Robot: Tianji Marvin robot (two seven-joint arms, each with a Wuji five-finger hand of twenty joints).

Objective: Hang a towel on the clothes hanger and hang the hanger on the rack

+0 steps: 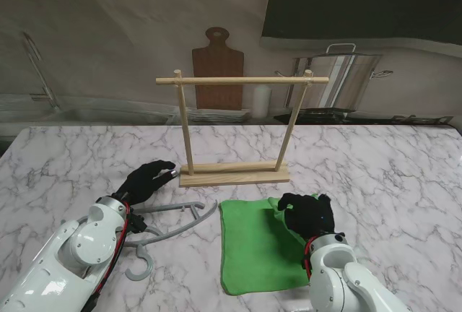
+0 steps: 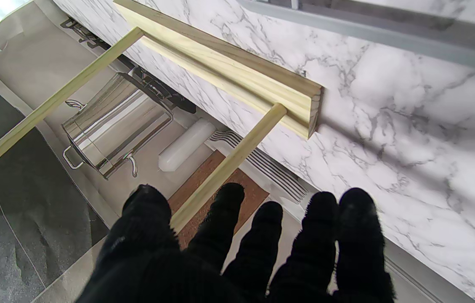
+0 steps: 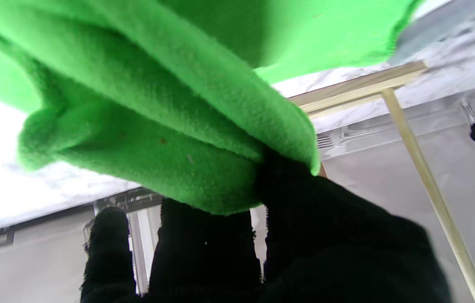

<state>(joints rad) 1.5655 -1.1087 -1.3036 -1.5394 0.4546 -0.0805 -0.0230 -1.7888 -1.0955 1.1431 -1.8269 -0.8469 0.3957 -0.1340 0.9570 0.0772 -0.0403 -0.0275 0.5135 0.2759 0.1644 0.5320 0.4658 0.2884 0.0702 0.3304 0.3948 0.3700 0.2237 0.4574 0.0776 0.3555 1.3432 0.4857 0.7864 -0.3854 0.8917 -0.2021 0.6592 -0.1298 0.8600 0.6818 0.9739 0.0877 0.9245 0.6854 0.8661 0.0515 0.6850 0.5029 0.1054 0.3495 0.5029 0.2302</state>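
right hand (image 1: 310, 214) pinching green towel (image 1: 256, 247) by its far right corner on the surface; left hand (image 1: 148, 180) spread, empty, beside rack (image 1: 234, 173). grasp step underway; next, carrying the corner left, low over the towel, and letting go.

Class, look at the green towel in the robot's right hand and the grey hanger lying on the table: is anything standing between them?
Nothing visible does. The right hand pinches the towel at its far right corner; the hanger lies just left of the towel on bare marble. The left hand is open, farther away, by the rack.
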